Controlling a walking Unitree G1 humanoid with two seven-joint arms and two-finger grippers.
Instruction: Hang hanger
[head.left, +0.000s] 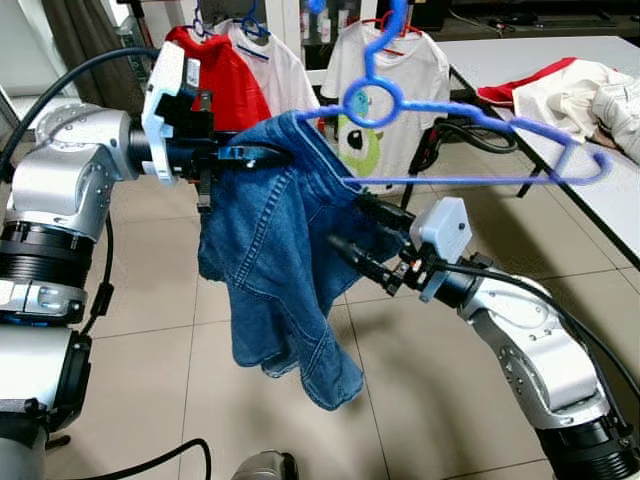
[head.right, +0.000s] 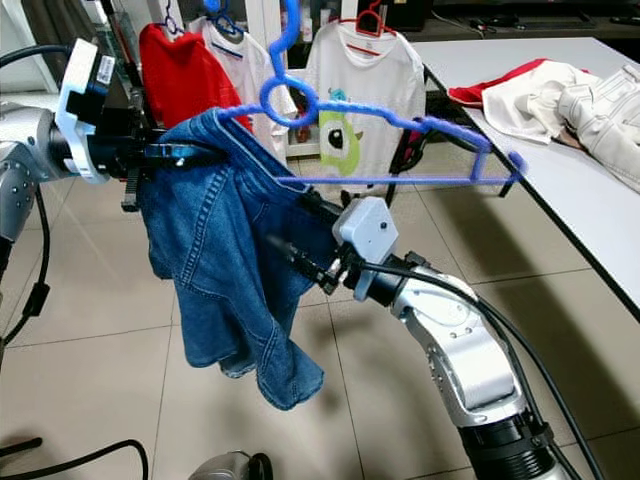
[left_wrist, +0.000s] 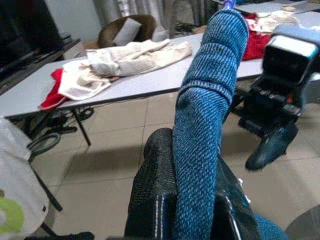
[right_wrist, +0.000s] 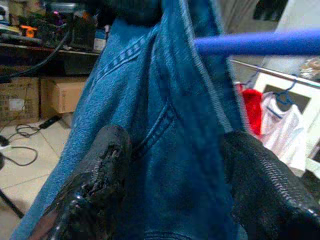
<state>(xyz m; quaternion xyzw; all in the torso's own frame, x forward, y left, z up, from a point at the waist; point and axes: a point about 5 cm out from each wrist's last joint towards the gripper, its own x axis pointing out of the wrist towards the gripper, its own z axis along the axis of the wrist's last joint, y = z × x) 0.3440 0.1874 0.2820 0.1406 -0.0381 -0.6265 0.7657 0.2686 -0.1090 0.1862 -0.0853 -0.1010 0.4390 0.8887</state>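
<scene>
Hanger of blue plastic (head.left: 470, 140), bar lying crosswise, its denim garment (head.left: 275, 260) pinched by left gripper (head.left: 240, 155); right gripper (head.left: 365, 235), fingers spread around the denim, sits below

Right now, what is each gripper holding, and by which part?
Left gripper is shut on the denim garment at its top edge, where it drapes over the blue hanger. Right gripper is open around the denim lower down, gripping nothing.

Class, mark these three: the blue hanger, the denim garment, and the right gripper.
blue hanger (head.left: 372, 103), left eye view, on the ring below its hook.
denim garment (head.left: 265, 270), left eye view, mid-fabric.
right gripper (head.left: 350, 232), left eye view, between its fingertips.
</scene>
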